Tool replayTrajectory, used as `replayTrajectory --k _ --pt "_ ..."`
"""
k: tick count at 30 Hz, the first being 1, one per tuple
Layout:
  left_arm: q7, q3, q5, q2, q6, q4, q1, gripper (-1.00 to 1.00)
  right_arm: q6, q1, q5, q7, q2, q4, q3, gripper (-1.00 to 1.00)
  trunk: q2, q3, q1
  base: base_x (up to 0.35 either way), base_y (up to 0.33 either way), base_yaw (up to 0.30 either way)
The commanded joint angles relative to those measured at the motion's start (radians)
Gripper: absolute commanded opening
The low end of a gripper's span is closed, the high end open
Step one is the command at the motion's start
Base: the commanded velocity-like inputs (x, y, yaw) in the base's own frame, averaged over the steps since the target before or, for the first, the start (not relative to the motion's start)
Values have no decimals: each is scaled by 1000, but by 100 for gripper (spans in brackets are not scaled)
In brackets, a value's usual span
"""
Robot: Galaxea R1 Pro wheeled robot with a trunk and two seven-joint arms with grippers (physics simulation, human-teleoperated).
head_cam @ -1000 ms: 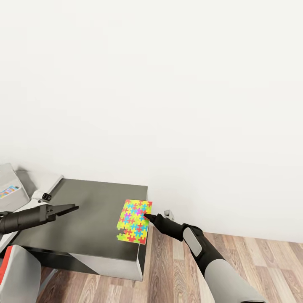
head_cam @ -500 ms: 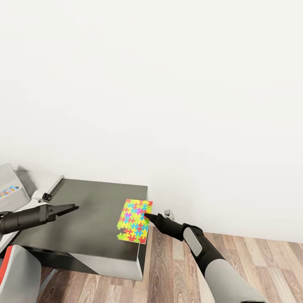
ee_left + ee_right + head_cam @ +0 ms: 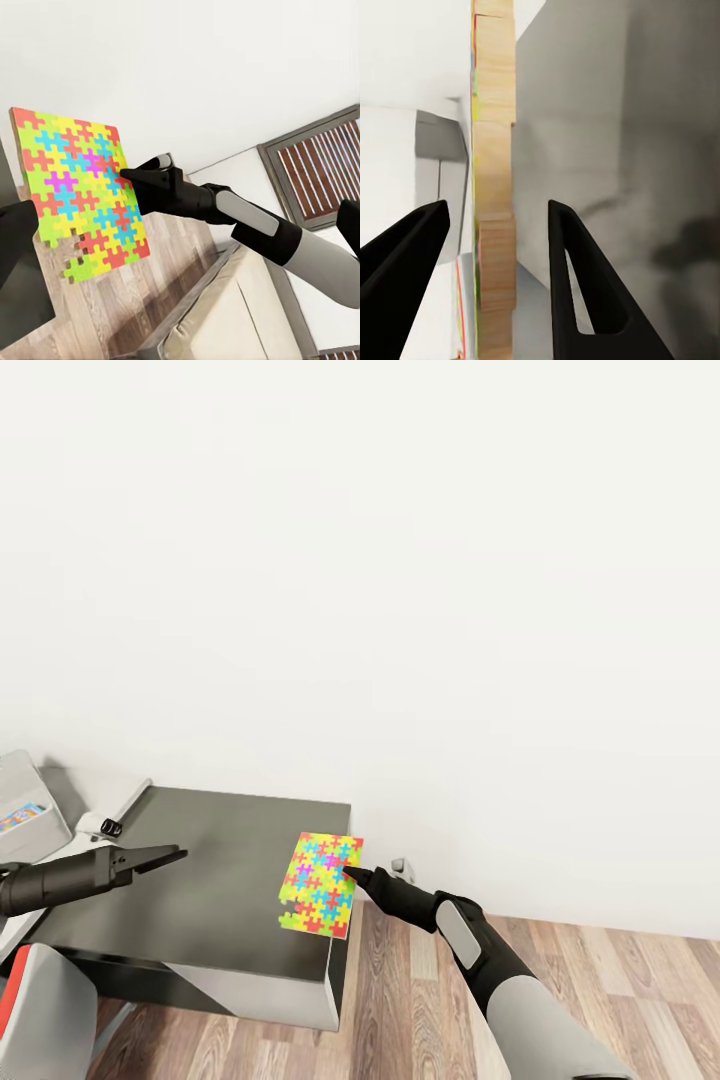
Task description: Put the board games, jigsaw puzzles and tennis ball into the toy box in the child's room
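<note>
One jigsaw puzzle, a thin square of yellow, green, pink and blue pieces, is held up in the air by my right gripper, by the right edge of the dark grey cabinet top. My right gripper is at the puzzle's right edge. In the right wrist view the puzzle is seen edge-on between the two fingers. In the left wrist view the puzzle shows face-on with the right gripper at its edge. My left gripper hovers open over the cabinet's left part, holding nothing. The toy box shows partly at the far left.
A printed box corner peeks out by the toy box. The pale desk top meets the cabinet at the left. A white wall stands close behind, with wood-plank floor to the right. The bed lies beyond in the left wrist view.
The head view has drifted very slightly. Both grippers and the puzzle have stayed where they were.
</note>
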Motion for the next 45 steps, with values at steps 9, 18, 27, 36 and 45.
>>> replayTrajectory --k 9,18,27,36,45 --pt "-4 0 -1 1 11 0 -1 100 7 -1 -6 -1 0 0 -1 -100 -2 13 1 -181 0 0" --pt "-4 0 -1 0 11 0 -1 100 7 -1 -6 -2 0 0 -1 -100 -2 27 1 -84 0 0" --pt "-4 0 -1 0 11 0 -1 100 7 -1 -6 -2 0 0 -1 -100 -2 33 1 -5 0 0" --pt "-4 0 -2 -2 11 0 -1 100 7 -1 -6 -1 0 0 -1 -100 -2 34 1 0 0 0" --pt "-4 0 -2 -3 11 -1 -1 100 6 -1 -6 -1 0 0 -1 -100 -2 43 1 0 0 0"
